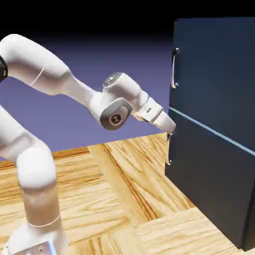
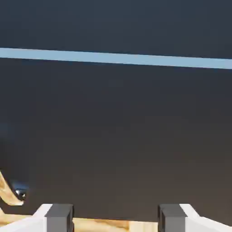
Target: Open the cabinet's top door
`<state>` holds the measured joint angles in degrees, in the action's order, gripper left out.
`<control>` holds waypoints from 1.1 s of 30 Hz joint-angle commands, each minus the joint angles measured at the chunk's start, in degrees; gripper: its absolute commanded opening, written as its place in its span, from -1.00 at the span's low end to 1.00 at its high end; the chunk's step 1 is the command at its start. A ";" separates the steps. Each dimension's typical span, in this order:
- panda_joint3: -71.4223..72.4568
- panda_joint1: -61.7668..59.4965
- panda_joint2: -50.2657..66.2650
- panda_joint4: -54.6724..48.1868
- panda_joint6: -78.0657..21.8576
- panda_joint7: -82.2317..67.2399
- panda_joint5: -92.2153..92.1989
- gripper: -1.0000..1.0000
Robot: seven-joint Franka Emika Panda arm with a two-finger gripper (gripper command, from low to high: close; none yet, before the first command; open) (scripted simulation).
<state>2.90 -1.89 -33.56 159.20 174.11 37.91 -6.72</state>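
Nearest, along the bottom edge of the hand view, are the blocky dark-grey fingertips of the two-finger gripper [image 2: 116, 218], standing wide apart with nothing gripped between them. Beyond them is the smooth, near-black lower door [image 2: 122, 136], which fills most of that view; a curved bright handle [image 2: 8, 195] shows at the lower left of the frame. The top door [image 1: 214, 74], the item for opening, is at the upper right of the exterior view, a flat navy panel above a straight pale-blue seam [image 1: 211, 132]. It appears closed, and its vertical silver bar handle [image 1: 174, 68], slim and bent in at both ends, is untouched. The white Panda arm [image 1: 79, 92], rounded and glossy, slopes down to the right, its hand near the upper end of the lower handle; contact cannot be confirmed. The spread fingers would suit taking a slender bar, but in my judgement the hand is too low and should rise first, or it risks the wrong door. Underfoot, the wood-grained surface [image 1: 114, 179] is laid in honey-coloured blocks.
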 commanded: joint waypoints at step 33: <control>35.47 -31.57 -11.01 -22.01 1.24 -55.66 -82.25 0.00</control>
<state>38.37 -33.46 -44.57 137.19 175.35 -17.75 -88.97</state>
